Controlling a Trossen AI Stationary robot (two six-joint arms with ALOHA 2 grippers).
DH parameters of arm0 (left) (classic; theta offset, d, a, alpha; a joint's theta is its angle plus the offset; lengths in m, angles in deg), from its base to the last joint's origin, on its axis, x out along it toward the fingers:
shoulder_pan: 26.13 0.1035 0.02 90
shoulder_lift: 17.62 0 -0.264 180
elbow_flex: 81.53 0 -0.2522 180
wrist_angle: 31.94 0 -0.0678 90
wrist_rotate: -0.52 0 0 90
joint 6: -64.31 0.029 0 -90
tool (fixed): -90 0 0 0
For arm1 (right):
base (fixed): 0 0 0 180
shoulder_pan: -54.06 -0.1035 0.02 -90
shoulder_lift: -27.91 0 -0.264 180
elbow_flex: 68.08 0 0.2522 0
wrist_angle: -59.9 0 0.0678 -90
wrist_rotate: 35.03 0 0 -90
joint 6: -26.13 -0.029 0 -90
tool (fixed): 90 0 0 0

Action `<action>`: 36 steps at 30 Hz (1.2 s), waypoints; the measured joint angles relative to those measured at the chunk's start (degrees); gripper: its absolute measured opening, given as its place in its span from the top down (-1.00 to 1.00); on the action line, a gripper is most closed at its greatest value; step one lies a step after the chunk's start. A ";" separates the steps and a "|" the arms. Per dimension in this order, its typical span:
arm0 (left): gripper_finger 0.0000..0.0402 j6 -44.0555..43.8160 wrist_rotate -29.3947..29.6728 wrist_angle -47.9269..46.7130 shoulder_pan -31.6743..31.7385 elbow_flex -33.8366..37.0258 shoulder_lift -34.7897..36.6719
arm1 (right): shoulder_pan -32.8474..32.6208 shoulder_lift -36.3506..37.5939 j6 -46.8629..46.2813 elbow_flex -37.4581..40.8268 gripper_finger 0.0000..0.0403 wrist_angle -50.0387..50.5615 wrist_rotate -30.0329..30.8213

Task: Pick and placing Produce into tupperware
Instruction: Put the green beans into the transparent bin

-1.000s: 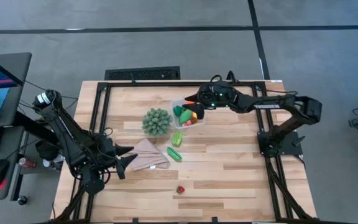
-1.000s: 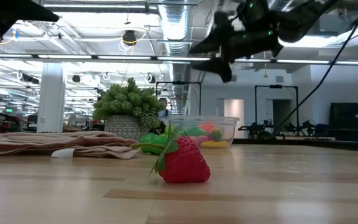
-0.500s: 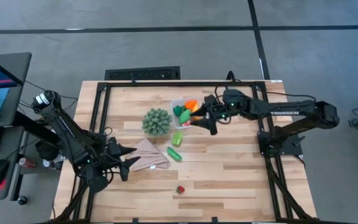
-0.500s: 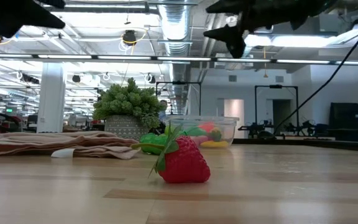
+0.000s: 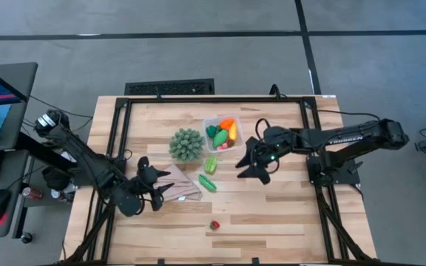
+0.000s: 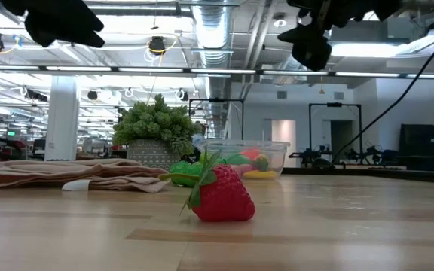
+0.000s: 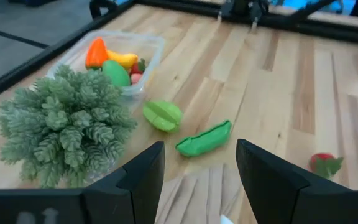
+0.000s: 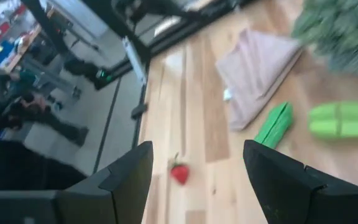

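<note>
While the tupperware [image 5: 223, 134] sits on the table [image 5: 287, 207] with a carrot, a banana and green pieces already inside, three pieces of produce lie outside it. A light green piece [image 5: 211, 163] rests just beside the tupperware's near corner, a green pod [image 5: 207, 182] lies a little farther from it on the same side, and a red strawberry [image 5: 214, 224] sits well apart from it, toward the table's near edge. The spiky green ball [image 5: 186, 144] stands just beside the tupperware, and the tan cloth [image 5: 177, 185] lies beyond the pod, next to the ball. The right gripper [image 5: 247, 164] hovers near the tupperware, above bare wood, fingers spread and empty. The left gripper [image 5: 156, 191] hangs over the cloth, well apart from the tupperware, fingers parted and holding nothing.
</note>
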 joint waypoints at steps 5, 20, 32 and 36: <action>0.06 3.00 -6.02 0.09 2.87 0.00 -1.12 | -3.24 -0.09 -1.17 0.01 -0.21 3.09 2.05; 0.06 33.05 -26.78 16.50 14.57 -0.75 -15.57 | -10.91 -0.09 -7.42 0.02 -0.21 11.68 8.32; 0.06 54.55 -38.02 8.79 23.70 -14.30 -25.87 | -20.78 -0.09 -16.83 0.02 -0.21 19.86 16.46; 0.06 58.41 -39.73 0.41 25.69 -20.13 -30.78 | -24.30 -0.09 -19.60 0.02 -0.21 20.15 20.22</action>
